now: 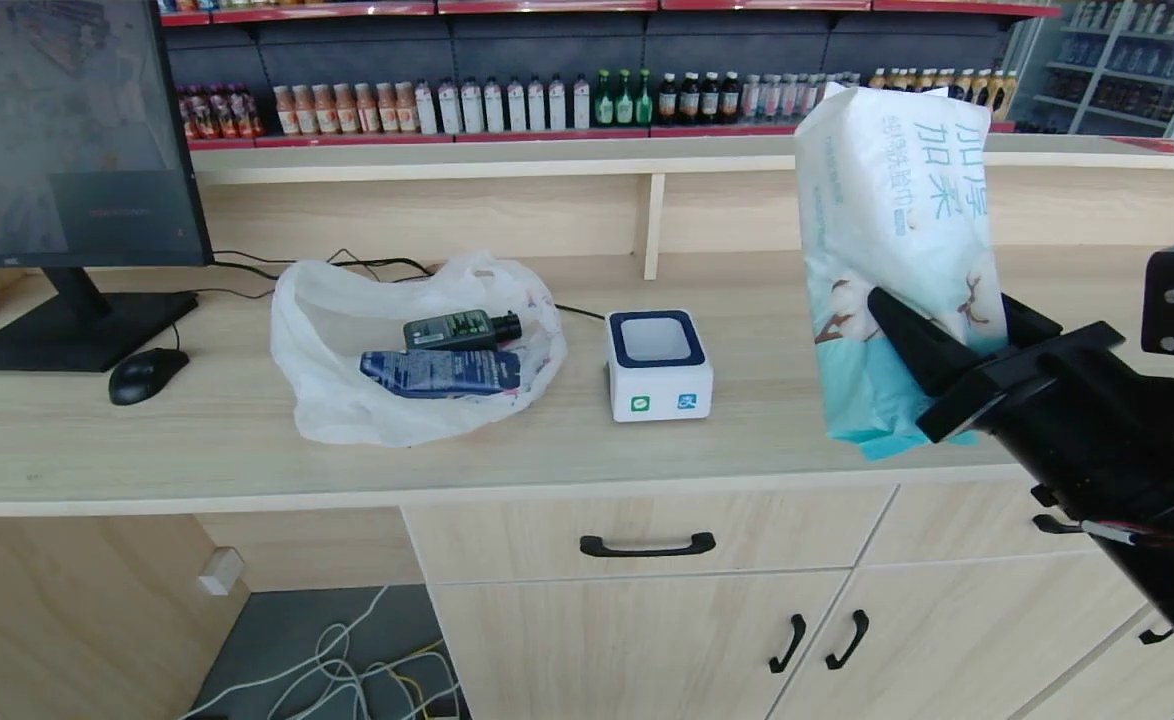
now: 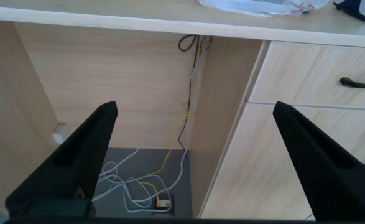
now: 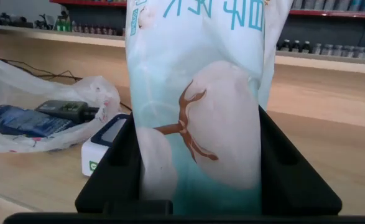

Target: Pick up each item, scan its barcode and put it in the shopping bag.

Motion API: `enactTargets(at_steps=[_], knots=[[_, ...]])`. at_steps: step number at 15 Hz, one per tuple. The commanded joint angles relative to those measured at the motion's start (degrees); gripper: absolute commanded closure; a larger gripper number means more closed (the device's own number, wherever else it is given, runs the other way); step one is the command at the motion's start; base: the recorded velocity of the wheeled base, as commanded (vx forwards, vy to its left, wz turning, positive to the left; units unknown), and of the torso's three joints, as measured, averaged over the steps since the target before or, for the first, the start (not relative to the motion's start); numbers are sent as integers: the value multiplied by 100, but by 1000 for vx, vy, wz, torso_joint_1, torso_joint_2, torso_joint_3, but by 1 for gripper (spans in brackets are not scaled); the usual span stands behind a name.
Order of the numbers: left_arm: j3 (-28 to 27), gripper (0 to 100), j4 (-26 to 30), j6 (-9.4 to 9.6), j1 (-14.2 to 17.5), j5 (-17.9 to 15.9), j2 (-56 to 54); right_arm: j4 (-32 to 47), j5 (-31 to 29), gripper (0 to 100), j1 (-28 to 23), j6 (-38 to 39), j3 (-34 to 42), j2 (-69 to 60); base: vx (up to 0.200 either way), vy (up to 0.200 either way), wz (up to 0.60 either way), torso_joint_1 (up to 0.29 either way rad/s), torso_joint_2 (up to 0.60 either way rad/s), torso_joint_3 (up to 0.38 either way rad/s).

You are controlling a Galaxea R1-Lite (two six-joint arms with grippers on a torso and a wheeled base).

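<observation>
Right gripper [image 1: 952,312] jaws are clamped on the lower part of the tissue pack [image 1: 892,200], holding it upright and off the counter [image 1: 707,450] at the right of the head frame. Left gripper [image 2: 194,109] jaws are spread wide with nothing between them, facing the cabinet front below the counter edge. The scanner [image 1: 659,365] sits mid-frame, and left of it the shopping bag [image 1: 332,405] holds a dark bottle [image 1: 459,328] and a blue pouch [image 1: 442,372].

A light wooden counter [image 1: 747,440] is fitted with a drawer [image 1: 507,545] and cupboard doors [image 1: 647,640] below. Rows of bottles [image 1: 507,103] are lined on red-edged shelves [image 1: 547,135] behind it. Loose cables [image 1: 347,665] are strewn over the grey floor [image 1: 267,640].
</observation>
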Motion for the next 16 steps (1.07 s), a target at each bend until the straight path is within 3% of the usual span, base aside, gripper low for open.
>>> enactTargets(at_steps=[1, 4, 6, 9, 13, 16], knots=[[0, 0, -4, 2, 7, 2, -2, -6, -12, 100, 148, 38, -7, 161, 0, 200, 0, -2, -2, 2], [0, 0, -4, -7, 7, 2, -2, -6, -21, 100, 579, 248, 230, 284, 0, 200, 0, 2, 2, 1], [0, 0, -4, -24, 7, 2, -2, -6, -21, 100, 588, 248, 309, 337, 0, 200, 0, 0, 5, 5], [0, 0, -4, -15, 7, 2, -2, -6, -118, 100, 957, 275, 371, 390, 200, 0, 0, 1, 5, 2], [0, 0, -13, -7, 7, 2, -2, -6, -1181, 100, 719, 468, 459, 539, 0, 0, 0, 0, 0, 0], [0, 0, -13, -7, 7, 2, -2, -6, -1603, 100, 614, 459, 652, 574, 0, 0, 0, 0, 0, 0]])
